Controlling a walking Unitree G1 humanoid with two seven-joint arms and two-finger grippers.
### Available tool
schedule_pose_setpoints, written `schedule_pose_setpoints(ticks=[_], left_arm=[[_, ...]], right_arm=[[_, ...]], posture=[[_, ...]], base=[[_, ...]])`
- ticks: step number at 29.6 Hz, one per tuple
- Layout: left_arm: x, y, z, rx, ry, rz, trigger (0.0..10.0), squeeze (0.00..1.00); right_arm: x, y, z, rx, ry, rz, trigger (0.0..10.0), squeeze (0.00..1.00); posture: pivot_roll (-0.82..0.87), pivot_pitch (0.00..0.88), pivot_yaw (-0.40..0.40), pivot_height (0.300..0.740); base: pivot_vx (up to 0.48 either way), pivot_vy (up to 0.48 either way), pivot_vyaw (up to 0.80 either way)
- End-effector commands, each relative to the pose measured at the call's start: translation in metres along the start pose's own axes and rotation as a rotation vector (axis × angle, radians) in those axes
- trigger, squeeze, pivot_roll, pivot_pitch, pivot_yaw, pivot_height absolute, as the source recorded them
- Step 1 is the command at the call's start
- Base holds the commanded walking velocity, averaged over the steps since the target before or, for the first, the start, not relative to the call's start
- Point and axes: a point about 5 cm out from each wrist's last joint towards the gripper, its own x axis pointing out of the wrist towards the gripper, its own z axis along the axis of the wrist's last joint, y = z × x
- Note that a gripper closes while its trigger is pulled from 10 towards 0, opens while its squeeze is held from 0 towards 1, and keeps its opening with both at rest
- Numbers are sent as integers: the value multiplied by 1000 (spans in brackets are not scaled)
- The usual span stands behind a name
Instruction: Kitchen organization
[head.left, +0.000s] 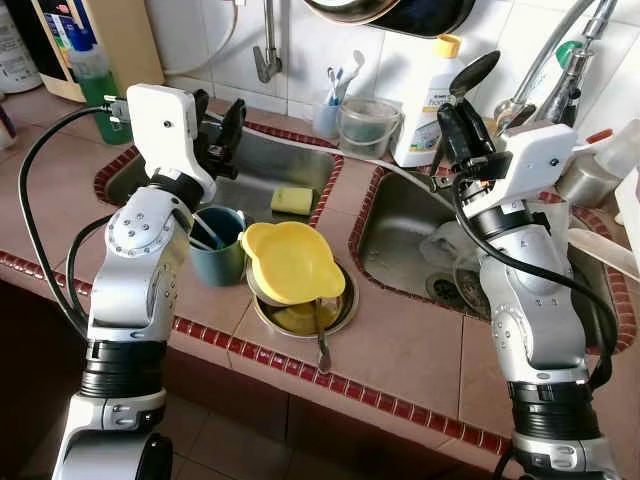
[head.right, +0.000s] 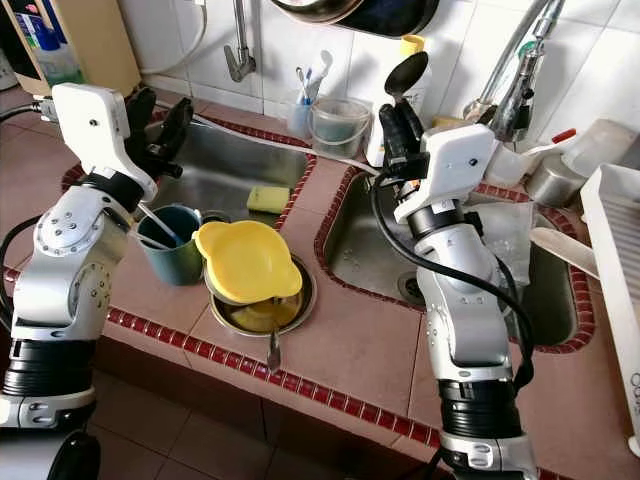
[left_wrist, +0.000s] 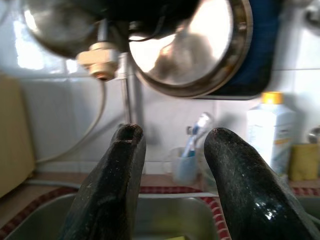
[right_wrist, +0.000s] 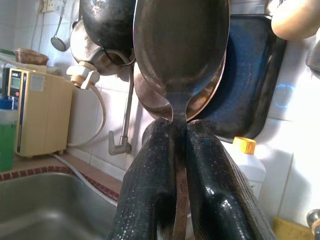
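Right gripper is raised above the right sink, its two fingers pressed tight on the handle of a spoon, which stands upright with its bowl above the fingertips. Seen from the right wrist, the spoon's dark bowl stands in front of a hanging pan and a blue tray on the tiled wall.

Left gripper hovers over the left sink, its fingers spread apart with nothing between them. A yellow sponge lies in the left sink near its front right corner.

On the table, in front of the left sink, a steel bowl holds a yellow bowl tilted on top of it, and another spoon's handle sticks out over the steel bowl's front rim toward the table edge. A teal mug with utensils in it stands touching the steel bowl's left side, just beside the left arm.

Behind the two sinks, against the wall, stand a clear cup with toothbrushes, a clear tub and a white bottle with a yellow cap. A green bottle stands behind the left sink's far left corner. A white rack sits to the right of the right sink.
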Motion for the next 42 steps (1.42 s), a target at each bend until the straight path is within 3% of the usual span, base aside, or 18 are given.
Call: schedule_pose_setpoints(ticks=[1, 12, 42], left_arm=[[2, -8, 10, 33, -32, -52, 10000, 0], [4, -6, 7, 19, -7, -55, 10000, 0], [10, -13, 6, 27, 8, -117, 10000, 0]], right_arm=[[2, -7, 2, 2, 1, -13, 10000, 0], [1, -6, 1, 1, 13, 0, 10000, 0], [-6, -3, 3, 46, -23, -34, 10000, 0]], posture=[[-70, 99, -20, 740], [-72, 103, -11, 740], [-81, 85, 25, 740]], base=[[0, 0, 0], [0, 0, 0], [0, 324, 0]])
